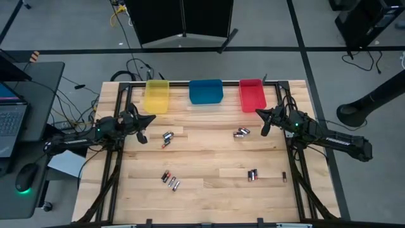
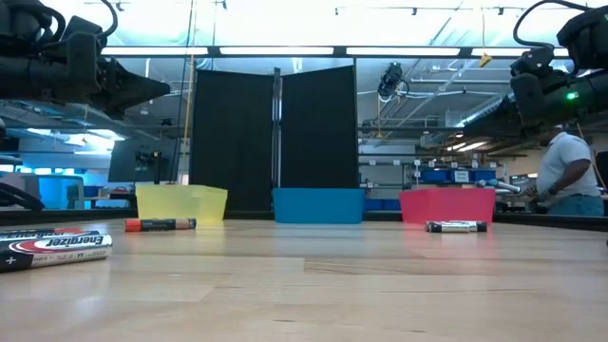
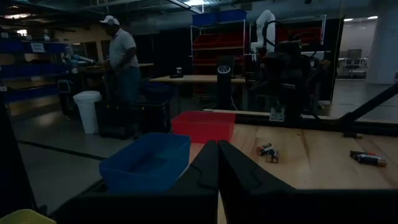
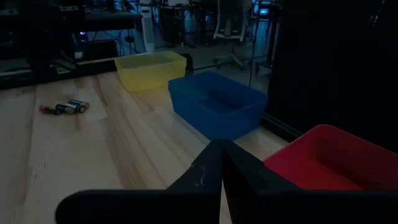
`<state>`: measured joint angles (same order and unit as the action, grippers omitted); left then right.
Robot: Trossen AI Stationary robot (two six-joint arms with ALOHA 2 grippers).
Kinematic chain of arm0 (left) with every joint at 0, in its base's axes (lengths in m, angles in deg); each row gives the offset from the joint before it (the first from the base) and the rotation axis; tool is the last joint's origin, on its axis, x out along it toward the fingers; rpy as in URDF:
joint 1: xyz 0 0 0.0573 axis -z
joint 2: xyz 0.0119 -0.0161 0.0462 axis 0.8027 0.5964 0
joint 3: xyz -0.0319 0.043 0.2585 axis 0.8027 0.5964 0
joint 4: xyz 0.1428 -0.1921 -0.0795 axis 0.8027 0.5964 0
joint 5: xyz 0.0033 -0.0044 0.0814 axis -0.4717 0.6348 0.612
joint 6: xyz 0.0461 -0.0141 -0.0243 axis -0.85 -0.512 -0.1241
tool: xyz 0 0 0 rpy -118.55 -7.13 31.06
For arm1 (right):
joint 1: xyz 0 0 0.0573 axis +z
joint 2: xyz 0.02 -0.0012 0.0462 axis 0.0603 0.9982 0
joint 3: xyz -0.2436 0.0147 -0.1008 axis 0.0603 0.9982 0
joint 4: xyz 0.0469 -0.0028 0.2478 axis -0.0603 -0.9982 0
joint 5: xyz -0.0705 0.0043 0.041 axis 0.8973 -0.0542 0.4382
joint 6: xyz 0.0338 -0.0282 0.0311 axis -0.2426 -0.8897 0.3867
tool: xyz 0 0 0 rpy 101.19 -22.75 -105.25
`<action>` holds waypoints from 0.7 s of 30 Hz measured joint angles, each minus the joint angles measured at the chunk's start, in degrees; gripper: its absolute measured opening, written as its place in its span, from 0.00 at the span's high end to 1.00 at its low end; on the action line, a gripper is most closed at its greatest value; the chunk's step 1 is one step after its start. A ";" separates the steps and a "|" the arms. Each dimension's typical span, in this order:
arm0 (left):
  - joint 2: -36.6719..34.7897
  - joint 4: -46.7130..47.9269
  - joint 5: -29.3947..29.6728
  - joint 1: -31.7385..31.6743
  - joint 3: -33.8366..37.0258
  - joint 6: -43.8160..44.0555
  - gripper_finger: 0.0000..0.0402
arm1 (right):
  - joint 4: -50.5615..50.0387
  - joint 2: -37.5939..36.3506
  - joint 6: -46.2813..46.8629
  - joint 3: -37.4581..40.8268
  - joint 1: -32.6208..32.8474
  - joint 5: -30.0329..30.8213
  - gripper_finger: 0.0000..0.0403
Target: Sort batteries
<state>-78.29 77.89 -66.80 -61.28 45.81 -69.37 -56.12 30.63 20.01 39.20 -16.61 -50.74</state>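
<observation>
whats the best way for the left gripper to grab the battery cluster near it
Probably from straight above, closing across the round body of one cell at its middle. The battery cluster lies flat on the table with the cells side by side, so only their tops are free. The left gripper, fingers together, would need to open first.

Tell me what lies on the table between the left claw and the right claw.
Several clusters in the high view: batteries near the left claw at, more near the right claw at, others lower down. Bare wood between.
</observation>
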 joint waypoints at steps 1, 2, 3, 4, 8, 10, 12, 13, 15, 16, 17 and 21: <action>-0.02 0.00 -0.02 0.00 0.00 0.00 0.99 | 0.01 0.01 0.00 -0.01 0.01 0.00 0.95; -0.02 0.00 0.00 0.00 -0.02 0.00 0.99 | 0.01 -0.01 0.02 -0.01 0.01 0.00 0.95; -0.01 0.00 0.00 0.00 -0.01 0.00 0.99 | 0.00 0.00 0.01 0.00 0.00 0.00 0.95; 0.00 0.00 0.00 0.01 -0.02 0.00 0.99 | 0.01 -0.01 0.00 0.00 0.01 0.00 0.95; -0.01 0.00 -0.02 0.00 -0.02 0.00 0.99 | 0.01 0.01 0.00 -0.01 0.01 0.00 0.95; -0.02 0.00 -0.01 0.02 -0.01 0.00 0.99 | 0.01 0.00 0.00 -0.01 0.01 0.00 0.95; -0.02 0.00 -0.02 0.00 -0.02 0.00 0.99 | 0.14 0.01 0.00 0.01 0.01 0.00 0.95; 0.00 -0.01 0.00 0.00 0.00 0.00 0.99 | 0.56 0.01 0.00 0.00 0.01 0.00 0.95; -0.02 0.00 -0.02 0.00 -0.02 0.00 0.99 | 1.96 -0.01 0.02 0.01 0.00 0.00 0.95; -0.01 0.00 -0.01 0.00 -0.01 0.00 0.99 | 2.85 0.01 0.04 0.01 0.01 0.00 0.95; -0.01 -0.01 -0.02 0.00 -0.01 0.00 0.99 | 3.97 0.01 0.02 0.01 0.01 0.00 0.95; 0.00 0.00 0.00 0.01 -0.01 0.00 0.99 | 11.06 -0.01 0.02 0.01 -0.01 0.00 0.95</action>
<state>-78.29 77.89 -66.80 -61.28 45.79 -69.37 -45.06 30.63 20.03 39.21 -16.62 -50.74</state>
